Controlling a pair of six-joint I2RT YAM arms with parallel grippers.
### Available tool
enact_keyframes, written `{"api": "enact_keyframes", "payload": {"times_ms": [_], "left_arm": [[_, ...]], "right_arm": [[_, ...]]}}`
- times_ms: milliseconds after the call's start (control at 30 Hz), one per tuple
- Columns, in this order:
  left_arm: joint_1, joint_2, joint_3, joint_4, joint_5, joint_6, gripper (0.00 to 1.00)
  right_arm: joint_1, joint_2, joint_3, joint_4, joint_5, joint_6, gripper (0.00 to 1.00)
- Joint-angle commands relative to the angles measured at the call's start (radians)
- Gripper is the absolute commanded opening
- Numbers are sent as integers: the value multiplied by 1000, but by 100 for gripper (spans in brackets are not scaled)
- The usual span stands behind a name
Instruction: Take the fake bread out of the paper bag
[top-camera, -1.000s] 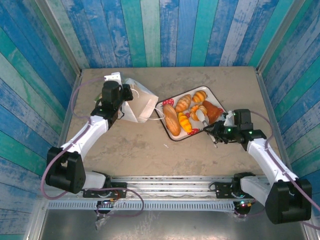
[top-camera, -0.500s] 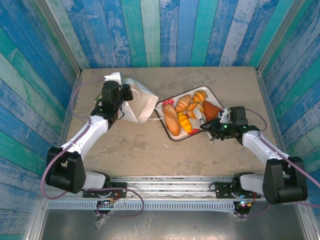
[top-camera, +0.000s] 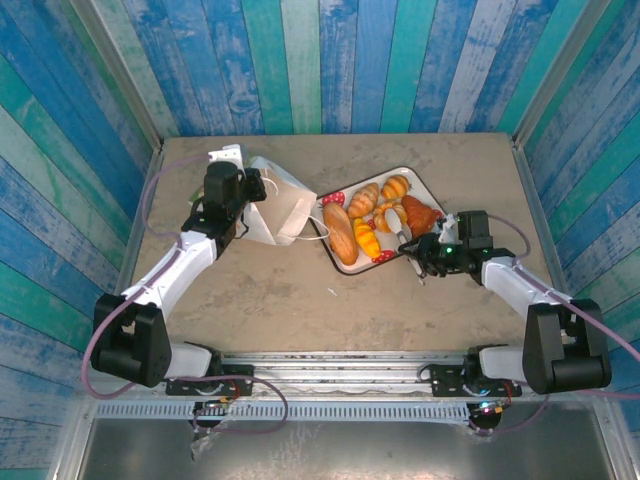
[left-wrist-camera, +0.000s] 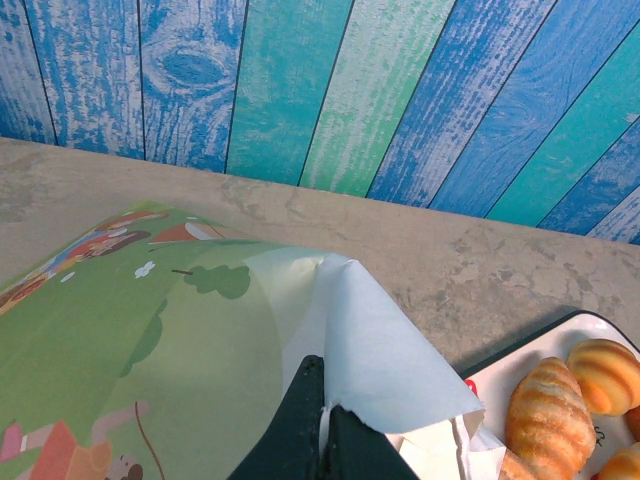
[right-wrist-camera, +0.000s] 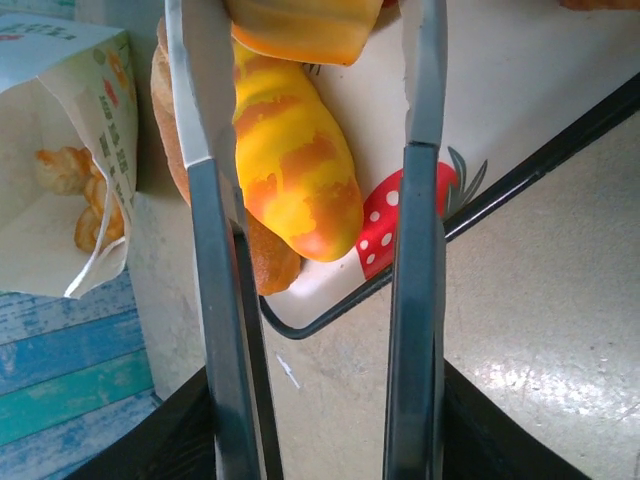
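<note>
The paper bag (top-camera: 285, 205) lies on its side with its mouth toward the strawberry-print tray (top-camera: 422, 185). My left gripper (top-camera: 250, 193) is shut on the bag's back edge; in the left wrist view the fingertips (left-wrist-camera: 325, 405) pinch a white fold of the paper bag (left-wrist-camera: 150, 330). Several pieces of fake bread lie on the tray: a tan loaf (top-camera: 338, 233), a yellow-orange croissant (top-camera: 365, 238), a reddish-brown roll (top-camera: 420, 214). My right gripper (top-camera: 408, 232) holds partly open tongs at the tray's near right edge, their arms reaching over the bread (right-wrist-camera: 290, 160). A tan pastry (right-wrist-camera: 70, 175) shows inside the bag (right-wrist-camera: 60, 60).
The tray's black rim (right-wrist-camera: 520, 180) runs under the tongs. Bare tan table lies in front of the tray (top-camera: 330, 310). Blue and green plank walls close in the table at the back and both sides.
My right gripper has opened and moved a little toward the tray's near corner. The tray with its bread has shifted slightly. The left arm and bag have stayed put.
</note>
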Motion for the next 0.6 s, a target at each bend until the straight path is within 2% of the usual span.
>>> {"api": "enact_keyframes", "payload": {"times_ms": [0, 567], "left_arm": [[1, -23, -3, -20, 6, -3, 4], [2, -26, 3, -18, 8, 4, 4]], "right_arm": [[-8, -29, 22, -32, 31, 0, 53], [-9, -156, 46, -210, 84, -35, 57]]}}
